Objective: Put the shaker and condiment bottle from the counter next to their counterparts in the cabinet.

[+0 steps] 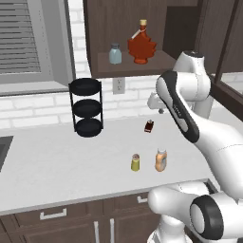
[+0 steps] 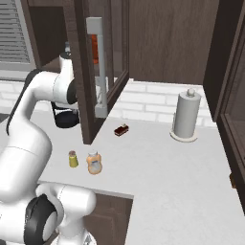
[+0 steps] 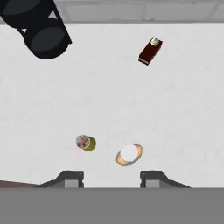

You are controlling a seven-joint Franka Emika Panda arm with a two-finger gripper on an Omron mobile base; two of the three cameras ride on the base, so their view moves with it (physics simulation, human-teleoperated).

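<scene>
Two task items standing untouched on the counter [image 1: 57,166], shaker [image 3: 85,142] just at nine o'clock of condiment bottle [image 3: 129,154], gripper [image 3: 111,178] spread wide overhead, empty, seemingly lining up a first pick before the cabinet [image 1: 128,66].

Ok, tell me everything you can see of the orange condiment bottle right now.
The condiment bottle is slim, orange and translucent-looking, with a pale whitish cap. It stands upright on the speckled counter near the front edge, beside the shorter yellow-green shaker but apart from it. Nothing grips it; the hand hovers above, open.
</scene>
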